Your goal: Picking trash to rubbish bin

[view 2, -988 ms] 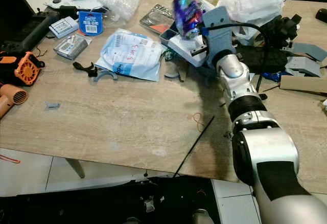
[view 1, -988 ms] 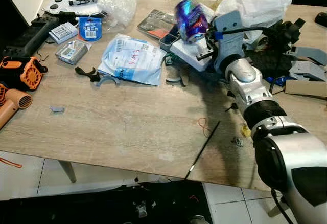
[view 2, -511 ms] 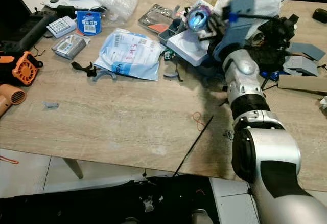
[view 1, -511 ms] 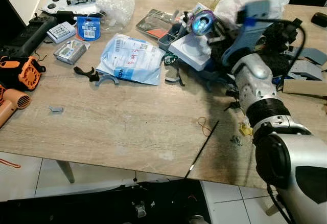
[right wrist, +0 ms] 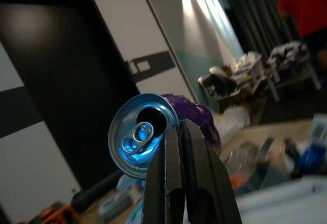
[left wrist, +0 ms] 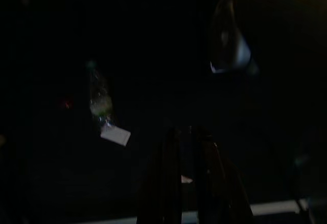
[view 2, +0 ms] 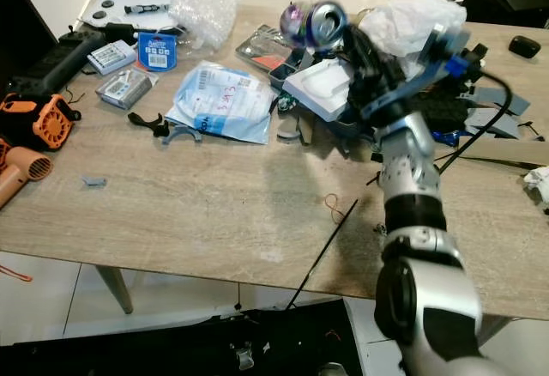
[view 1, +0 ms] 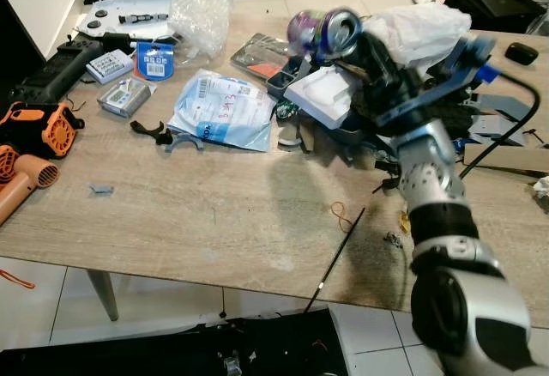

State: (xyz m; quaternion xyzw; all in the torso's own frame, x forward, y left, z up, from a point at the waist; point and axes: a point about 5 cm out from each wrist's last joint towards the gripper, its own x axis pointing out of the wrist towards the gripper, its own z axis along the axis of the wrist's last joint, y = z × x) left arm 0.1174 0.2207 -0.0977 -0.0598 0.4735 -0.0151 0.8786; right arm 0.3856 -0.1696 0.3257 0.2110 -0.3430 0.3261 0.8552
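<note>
**Right gripper lifts a crushed can above the cluttered table**

The right gripper point(right wrist: 176, 132) is clenched on one dented purple can point(view 1: 324, 33), held in the air over the far side of the wooden table point(view 1: 214, 213), its opened top turned toward the camera. Below the can lies a white foam tray point(view 1: 330, 93); what it holds cannot be made out. One blue-and-white plastic pouch point(view 1: 221, 108) lies flat, one wad of bubble wrap point(view 1: 199, 3) sits behind it, and one white plastic bag point(view 1: 420, 28) is bunched up beside the arm. The left gripper point(left wrist: 186, 147) hangs in darkness, fingers close together.
</note>
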